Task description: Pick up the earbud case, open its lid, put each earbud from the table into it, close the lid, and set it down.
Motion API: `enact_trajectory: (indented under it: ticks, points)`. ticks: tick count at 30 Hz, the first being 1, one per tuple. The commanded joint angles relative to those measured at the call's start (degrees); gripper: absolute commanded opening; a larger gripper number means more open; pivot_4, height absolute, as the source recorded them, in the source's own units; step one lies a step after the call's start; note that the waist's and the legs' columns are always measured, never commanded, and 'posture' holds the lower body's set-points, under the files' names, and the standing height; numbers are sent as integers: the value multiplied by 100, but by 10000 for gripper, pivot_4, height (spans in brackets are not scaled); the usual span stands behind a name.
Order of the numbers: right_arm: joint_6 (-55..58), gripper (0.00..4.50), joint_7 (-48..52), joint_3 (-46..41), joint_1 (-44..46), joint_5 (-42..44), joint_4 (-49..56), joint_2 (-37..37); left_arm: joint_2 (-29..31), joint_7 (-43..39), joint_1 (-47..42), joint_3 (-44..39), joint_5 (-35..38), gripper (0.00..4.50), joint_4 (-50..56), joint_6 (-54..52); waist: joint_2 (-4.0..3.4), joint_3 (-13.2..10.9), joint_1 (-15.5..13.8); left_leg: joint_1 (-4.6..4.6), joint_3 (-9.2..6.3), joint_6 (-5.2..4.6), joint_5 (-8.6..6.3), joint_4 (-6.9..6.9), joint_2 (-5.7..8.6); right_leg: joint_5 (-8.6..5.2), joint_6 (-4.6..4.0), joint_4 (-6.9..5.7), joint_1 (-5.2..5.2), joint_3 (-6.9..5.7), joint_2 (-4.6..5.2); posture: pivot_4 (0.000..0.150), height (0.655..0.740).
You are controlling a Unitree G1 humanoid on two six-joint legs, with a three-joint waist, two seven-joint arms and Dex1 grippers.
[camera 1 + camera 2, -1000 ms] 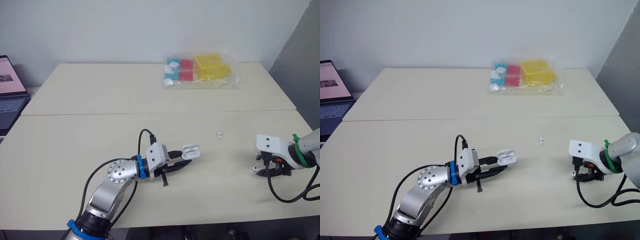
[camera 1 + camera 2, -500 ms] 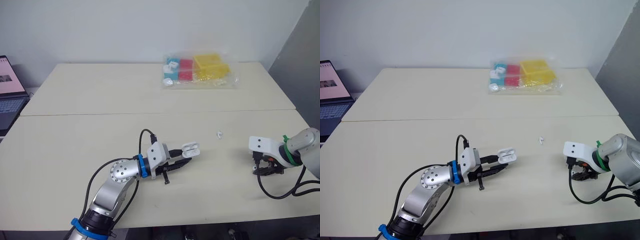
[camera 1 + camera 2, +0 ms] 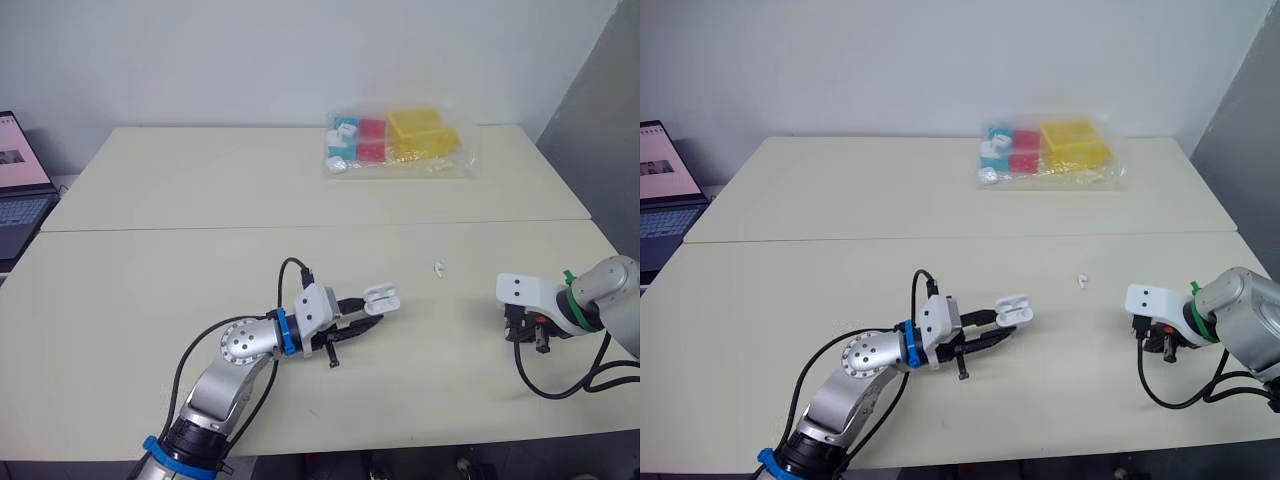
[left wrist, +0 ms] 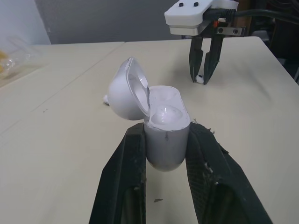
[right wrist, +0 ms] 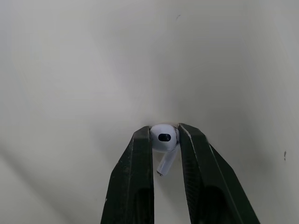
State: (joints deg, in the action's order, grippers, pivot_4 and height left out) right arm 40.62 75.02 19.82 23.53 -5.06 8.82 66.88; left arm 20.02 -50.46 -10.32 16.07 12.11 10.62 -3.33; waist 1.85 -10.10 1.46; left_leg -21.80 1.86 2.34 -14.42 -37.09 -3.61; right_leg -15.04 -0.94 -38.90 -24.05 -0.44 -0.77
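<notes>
White plastic on both sides of the job. Clamped in the left gripper (image 4: 164, 134) by its lower body: small rounded white earbud case (image 4: 161, 122), upright between the two black fingers, lid hinged back and open. Not clear whether anything sits inside. Held low over the pale beige tabletop (image 3: 150, 300), near the front middle.

Pinched narrow in the right gripper (image 4: 202, 78): one white stemmed earbud (image 5: 164, 137), bulb between the fingertips, stem running back along the fingers toward the wrist. Tips pointed down at the table, at or barely over it; cannot tell whether lifted clear.

Turns on one line: from pinched earbud to case mouth, leftward across the front of the table, grippers well apart, bare tabletop along the way. Probably calls for lifting, swinging inward and setting the stem down into a socket, likely with a turn of the wrist. Some risk of slipping from so small a pinch.

Loose on the table: second white earbud (image 3: 438, 268), between the two grippers and a little farther back, nearer the case than the right gripper. Right table edge close beside the right arm; plenty of open room inward. Clear bag of coloured boxes (image 3: 395, 140) and open laptop (image 3: 18, 185) far off, out of the way.
</notes>
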Motion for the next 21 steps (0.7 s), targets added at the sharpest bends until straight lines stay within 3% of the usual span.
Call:
enact_trajectory:
  ticks: [1,8,11,13,18,21]
  points:
    - [-122,4147,-14,-78,38,-11,56,-4,-35,37,-101,16,-18,7863,61,122,0,0,0,0,0,0,0,0,0,0,0,0,0,0,0,1500,7400]
    - [-304,4147,-131,-2004,-173,1427,1253,-283,-91,49,-255,-164,273,7863,47,-108,-3,-1,0,-3,-4,0,0,3,-1,0,-1,-4,-3,-3,-4,1500,7400]
    - [-97,4147,-453,-2860,-208,2496,1803,-1150,-177,143,-327,-258,417,7863,41,-255,5,-3,0,-4,-7,0,0,3,-3,-1,-1,0,-1,-5,-5,1500,7400]
    - [306,4147,-1211,-3267,-159,2980,2247,-1927,-257,246,-352,-298,415,7863,53,-177,5,-3,2,-4,-6,0,0,2,-1,0,0,-1,0,-2,-4,1500,7400]
    - [328,4147,-2978,-3145,-126,3363,3073,-3679,-401,347,-458,-396,580,7863,88,-328,8,2,2,-6,-6,1,0,-1,0,1,1,-7,0,-2,-2,1500,7400]
    - [-151,4147,-3732,-2721,-222,2902,3200,-4311,-398,333,-548,-465,679,7863,46,-429,5,3,8,-6,-7,1,0,3,-3,1,1,-9,-2,-1,-5,1500,7400]
